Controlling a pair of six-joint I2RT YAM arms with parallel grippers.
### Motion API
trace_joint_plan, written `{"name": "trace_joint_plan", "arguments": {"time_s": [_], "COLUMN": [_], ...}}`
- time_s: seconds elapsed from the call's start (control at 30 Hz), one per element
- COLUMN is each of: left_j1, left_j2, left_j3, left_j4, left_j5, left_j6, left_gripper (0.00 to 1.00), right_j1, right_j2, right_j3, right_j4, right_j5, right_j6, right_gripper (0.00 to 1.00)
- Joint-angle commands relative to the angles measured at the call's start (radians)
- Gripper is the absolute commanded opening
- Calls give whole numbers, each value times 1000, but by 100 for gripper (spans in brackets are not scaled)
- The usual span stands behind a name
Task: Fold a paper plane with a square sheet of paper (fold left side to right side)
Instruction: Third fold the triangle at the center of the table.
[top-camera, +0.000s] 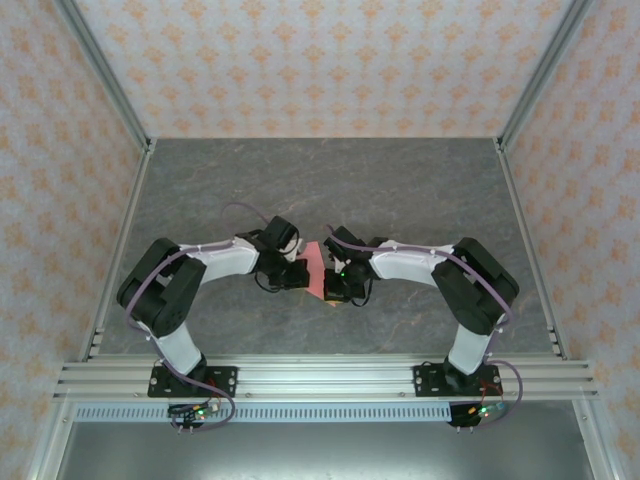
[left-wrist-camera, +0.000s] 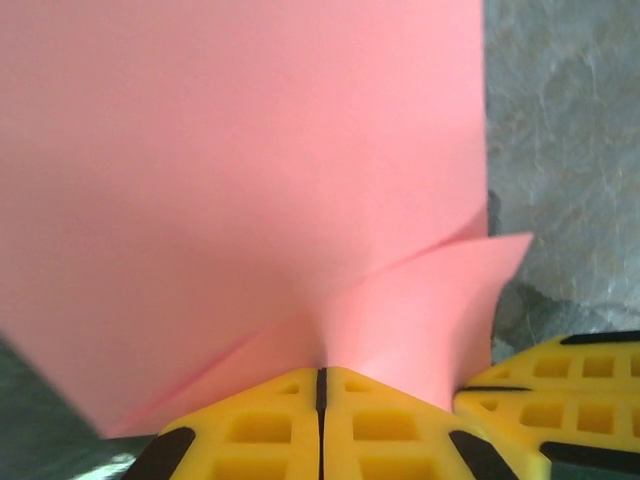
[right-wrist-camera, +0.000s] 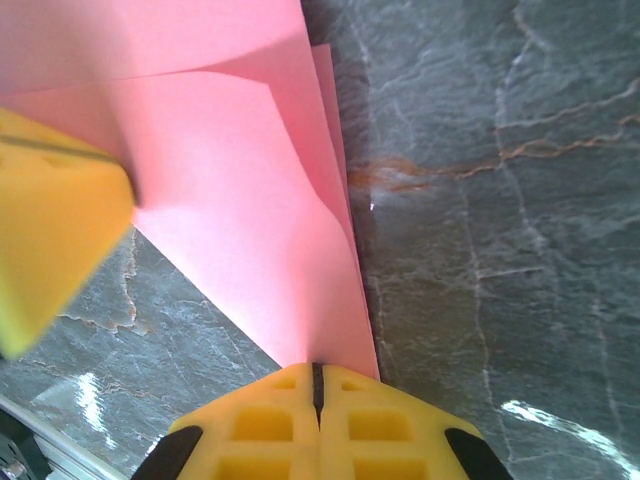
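Paper (left-wrist-camera: 240, 180) past top, left edges

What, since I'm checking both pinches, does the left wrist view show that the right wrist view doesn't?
Left wrist: a curled flap of the square sheet of paper gathered into the left tool's shut pinch. Right wrist: layered straight edges by a brown vein in the table, with the right tool shut on a corner. Both: the pink paper, grey table, and the other arm's yellow tool.
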Motion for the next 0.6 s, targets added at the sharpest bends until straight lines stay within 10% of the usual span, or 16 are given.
{"name": "trace_joint_plan", "arguments": {"time_s": [0.0, 0.37, 0.57], "left_j1": [66, 174, 189], "left_j2": [17, -75, -195], "left_j3": [-8, -43, -23], "left_j4": [-69, -133, -161], "left_j5": [-74, -83, -65], "left_j6": [64, 136, 105], "left_gripper": [7, 9, 26], "right_j1": [-5, -5, 5], "right_j2": [37, 4, -73], "right_j3": [-27, -18, 45], "right_j4": [-104, -55, -52], "right_j5": [70, 67, 136], "right_j6": [-15, -30, -104], "right_gripper": [0, 0, 5]}}
